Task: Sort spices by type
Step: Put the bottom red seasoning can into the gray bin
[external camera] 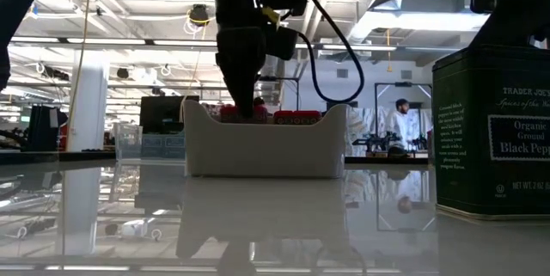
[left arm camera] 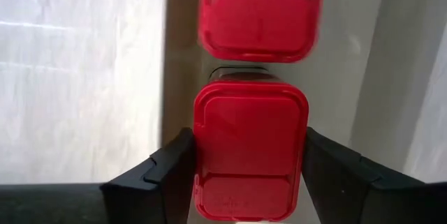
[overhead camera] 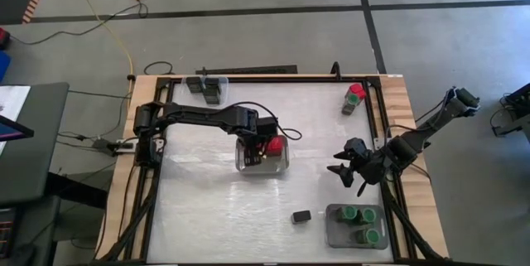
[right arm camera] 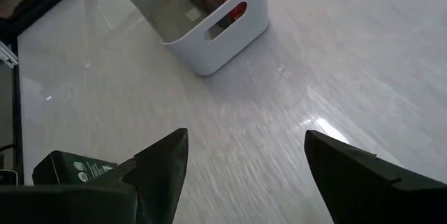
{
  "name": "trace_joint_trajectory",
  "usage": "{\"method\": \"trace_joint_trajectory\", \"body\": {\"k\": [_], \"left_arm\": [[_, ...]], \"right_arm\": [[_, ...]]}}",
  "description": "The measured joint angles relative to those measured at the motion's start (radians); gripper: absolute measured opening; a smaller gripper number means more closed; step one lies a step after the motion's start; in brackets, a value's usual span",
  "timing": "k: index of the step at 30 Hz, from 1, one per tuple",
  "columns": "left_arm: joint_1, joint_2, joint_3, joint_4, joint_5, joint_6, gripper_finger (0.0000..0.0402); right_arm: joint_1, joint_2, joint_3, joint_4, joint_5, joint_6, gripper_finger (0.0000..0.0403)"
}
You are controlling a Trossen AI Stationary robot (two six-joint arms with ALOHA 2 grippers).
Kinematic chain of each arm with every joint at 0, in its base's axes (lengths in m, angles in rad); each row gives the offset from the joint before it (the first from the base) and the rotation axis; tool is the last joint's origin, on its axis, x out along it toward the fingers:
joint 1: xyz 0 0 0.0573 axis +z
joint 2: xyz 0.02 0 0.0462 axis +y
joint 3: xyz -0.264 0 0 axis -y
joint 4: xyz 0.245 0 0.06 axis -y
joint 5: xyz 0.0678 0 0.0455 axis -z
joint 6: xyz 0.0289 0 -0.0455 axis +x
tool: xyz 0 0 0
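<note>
My left gripper (left arm camera: 250, 182) reaches down into the white bin (overhead camera: 277, 165) at the table's middle and is shut on a red square-capped spice (left arm camera: 250, 147). A second red-capped one (left arm camera: 258, 15) stands just beyond it in the bin. My right gripper (overhead camera: 348, 172) hangs open over bare table near the right edge, touching nothing. Green round-capped spices (overhead camera: 358, 215) stand in a grey tray (overhead camera: 335, 234) near the front right. One black boxy spice (overhead camera: 301, 215) lies on the table beside that tray. My left gripper pinches the red-capped spice by two opposite sides of its cap (left arm camera: 202, 161), one finger (left arm camera: 171, 172) on each side. The fingers come from above, pointing down into the bin. The cap hides the container's body and what it rests on.
Black boxy containers (overhead camera: 209, 89) stand in a small tray at the far left. A red-capped one (overhead camera: 356, 92) and a dark one stand at the far right corner. A black pepper tin (external camera: 494, 130) fills the low view's right. Bare table lies between bin and right gripper.
</note>
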Motion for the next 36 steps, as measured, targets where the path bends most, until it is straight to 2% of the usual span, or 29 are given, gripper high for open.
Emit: {"method": "trace_joint_trajectory", "body": {"k": [9, 16, 36], "left_arm": [[-0.001, 0.0, 0.0, 0.0, 0.002, -0.003, 0.0238], [-0.001, 0.0, 0.0, -0.001, -0.001, -0.086, 0.0243], [-0.001, 0.0, 0.0, -0.001, -0.002, -0.05, 0.0247]], "right_arm": [[0.0, 0.0, 0.0, 0.0, -0.001, -0.001, 0.0311], [0.0, 0.0, 0.0, -0.001, -0.001, -0.003, 0.0311], [0.0, 0.0, 0.0, -0.001, -0.002, -0.005, 0.0311]]}}
